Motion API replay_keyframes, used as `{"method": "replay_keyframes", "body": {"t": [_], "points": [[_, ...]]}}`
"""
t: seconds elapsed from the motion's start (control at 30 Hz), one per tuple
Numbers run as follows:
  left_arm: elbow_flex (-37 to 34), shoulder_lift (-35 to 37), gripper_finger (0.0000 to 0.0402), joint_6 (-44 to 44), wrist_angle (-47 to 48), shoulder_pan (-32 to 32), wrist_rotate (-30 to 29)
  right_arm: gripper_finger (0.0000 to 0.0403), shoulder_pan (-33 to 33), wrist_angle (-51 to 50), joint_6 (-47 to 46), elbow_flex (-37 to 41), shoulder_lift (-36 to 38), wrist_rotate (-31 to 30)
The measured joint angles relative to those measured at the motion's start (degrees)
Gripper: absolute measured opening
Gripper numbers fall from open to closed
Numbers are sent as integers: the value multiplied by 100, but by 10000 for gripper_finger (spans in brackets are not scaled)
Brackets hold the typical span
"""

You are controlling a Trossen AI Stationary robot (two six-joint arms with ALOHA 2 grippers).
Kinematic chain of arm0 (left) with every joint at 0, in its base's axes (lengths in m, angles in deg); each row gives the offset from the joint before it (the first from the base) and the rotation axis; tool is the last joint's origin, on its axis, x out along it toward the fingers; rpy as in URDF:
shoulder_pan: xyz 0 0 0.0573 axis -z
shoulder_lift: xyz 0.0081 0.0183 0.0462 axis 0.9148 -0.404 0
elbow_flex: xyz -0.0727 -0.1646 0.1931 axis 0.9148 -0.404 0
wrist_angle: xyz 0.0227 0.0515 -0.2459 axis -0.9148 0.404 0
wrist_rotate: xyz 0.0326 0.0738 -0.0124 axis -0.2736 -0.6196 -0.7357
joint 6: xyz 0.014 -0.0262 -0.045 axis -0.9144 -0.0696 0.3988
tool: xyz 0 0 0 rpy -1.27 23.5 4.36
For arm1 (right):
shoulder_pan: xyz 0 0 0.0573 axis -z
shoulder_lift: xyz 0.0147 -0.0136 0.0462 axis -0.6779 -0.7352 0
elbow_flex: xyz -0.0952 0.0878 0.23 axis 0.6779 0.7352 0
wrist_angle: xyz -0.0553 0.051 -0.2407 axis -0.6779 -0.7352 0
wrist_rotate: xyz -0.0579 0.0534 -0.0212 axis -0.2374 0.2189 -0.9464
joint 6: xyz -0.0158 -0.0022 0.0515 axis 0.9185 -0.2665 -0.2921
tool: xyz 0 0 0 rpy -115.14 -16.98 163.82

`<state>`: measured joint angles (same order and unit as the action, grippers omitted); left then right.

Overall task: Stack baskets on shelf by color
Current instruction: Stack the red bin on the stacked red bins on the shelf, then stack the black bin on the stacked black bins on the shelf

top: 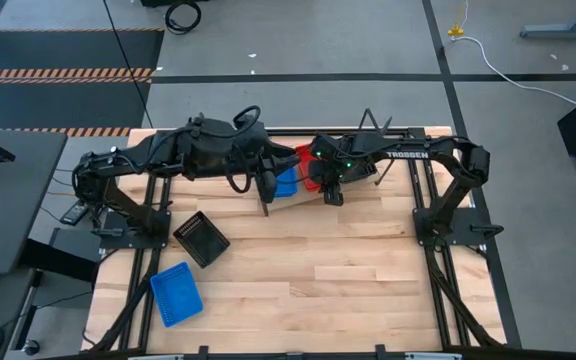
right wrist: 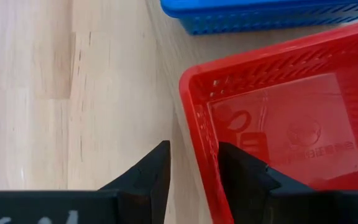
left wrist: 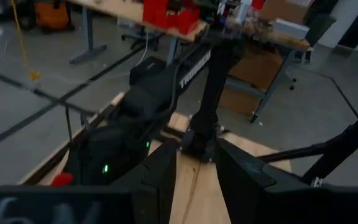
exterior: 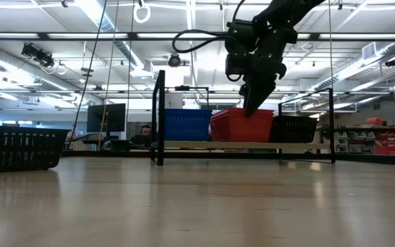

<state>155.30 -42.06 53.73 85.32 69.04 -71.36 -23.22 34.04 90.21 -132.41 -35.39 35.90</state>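
The shelf (exterior: 242,145) stands along the far edge of the bench (top: 348,280), and on it sit a blue basket (exterior: 184,124), a red basket (exterior: 242,125) and a black basket (exterior: 293,129) side by side, one colour to each place, which suits stacking by colour. The right claw (right wrist: 191,163) hangs over the red basket's near rim, one finger outside the wall and one just inside; its fingers stand a little apart with the thin red wall between them, but whether they pinch that wall or merely straddle it I cannot tell. Judging by this pose, it is either setting the red basket into place or about to let it go.

The left claw (left wrist: 194,171) is near the shelf beside the blue basket, fingers apart with bare wood showing between them and nothing held; it is on the move.

Two baskets lie loose towards the bench's near left corner: a black loose basket (top: 200,238) and a blue loose basket (top: 176,294), well apart from the shelf and probably next to be fetched
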Motion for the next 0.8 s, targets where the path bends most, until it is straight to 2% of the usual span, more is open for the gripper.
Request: {"method": "replay_keyframes", "body": {"t": [0.1,0.23,0.43,0.5,0.57,0.8], "points": [[0,9,117,272,565,-4,2,138,0,-20,0,0,85,-133],[11,121,117,892,1862,-6,-4,138,17,86,9,0,450,-327],[-85,133,117,2044,4647,117,125,139,27,126,-304,0,1169,-353],[-306,130,117,2318,5156,238,245,139,27,112,-584,0,1385,-353],[-600,134,117,2392,5308,402,351,140,27,116,-918,0,1596,-351],[-1912,238,117,2768,4676,1045,675,161,27,52,-1871,0,2208,-222]]}}
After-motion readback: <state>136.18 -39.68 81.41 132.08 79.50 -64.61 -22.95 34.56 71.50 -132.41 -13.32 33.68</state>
